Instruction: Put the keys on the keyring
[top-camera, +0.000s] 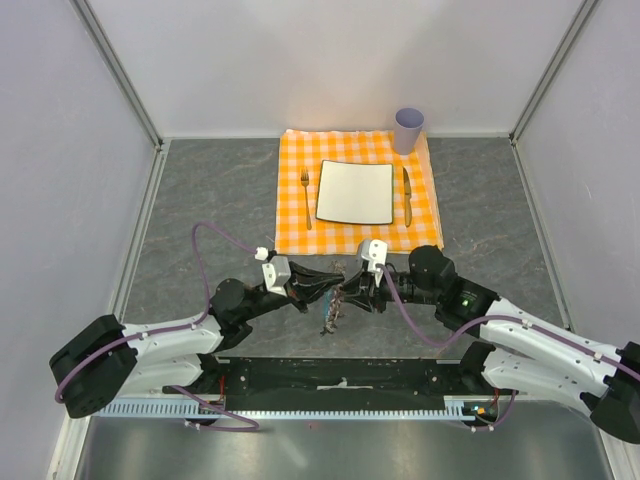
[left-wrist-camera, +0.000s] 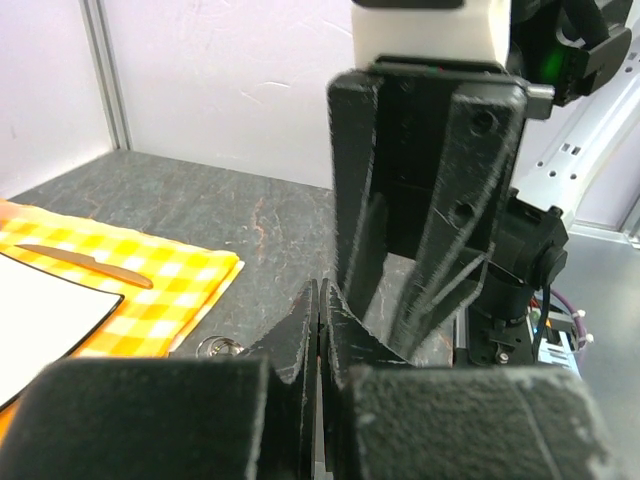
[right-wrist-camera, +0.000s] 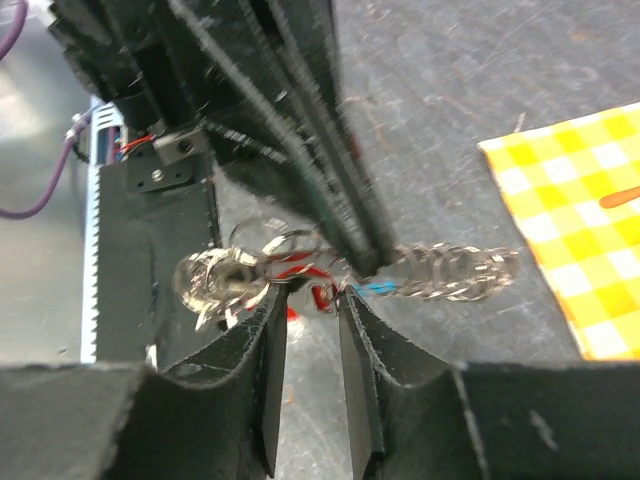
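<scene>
From above, shows lilac cup, contents unseen, at checked cloth's corner on grey table between pale walls. From left wrist, shows left gripper pinched shut. From right wrist, shows it clamping keyring with red key, right gripper narrowly parted just beside.

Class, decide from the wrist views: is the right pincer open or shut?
Open. The right pincer has its fingers apart, with table showing through the gap.

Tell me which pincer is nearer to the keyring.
Left. The left pincer is clamped on the keyring at its chain. The right pincer stands open, its fingertips right beside the keyring and not gripping it.
</scene>
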